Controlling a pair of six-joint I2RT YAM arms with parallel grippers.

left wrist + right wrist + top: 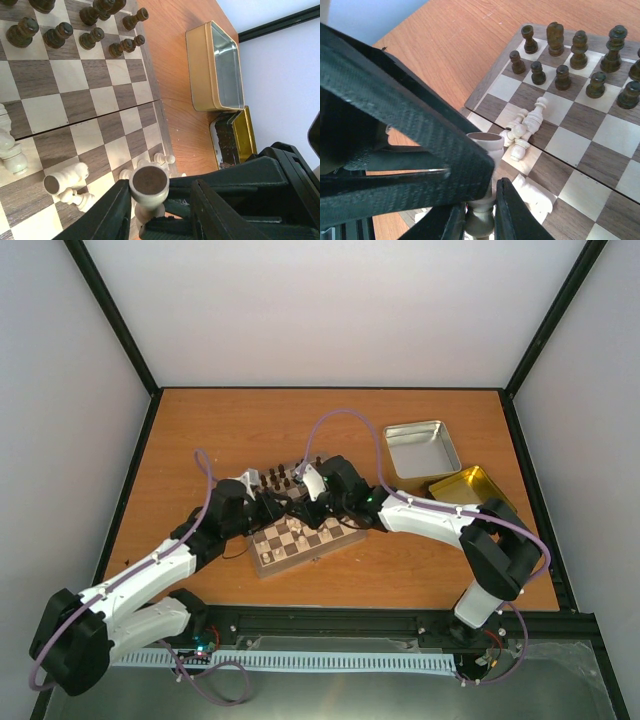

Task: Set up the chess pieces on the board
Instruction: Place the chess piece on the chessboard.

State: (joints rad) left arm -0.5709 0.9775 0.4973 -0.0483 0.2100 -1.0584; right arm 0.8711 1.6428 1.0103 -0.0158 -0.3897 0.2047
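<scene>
At six o'clock in both wrist views, right pincer (481, 220) clamps a pale cream wooden chessman (489, 145); left pincer (161, 200) gapes around it. Handover, seemingly: left must close, right release.

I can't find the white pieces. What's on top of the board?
Dark chessmen stand in rows at one edge. Pale chess pieces lie toppled near the middle. The right gripper holds one and hides squares beneath.

bright even light, soft shadows; top view fairly sharp, wrist views blurry up close.
</scene>
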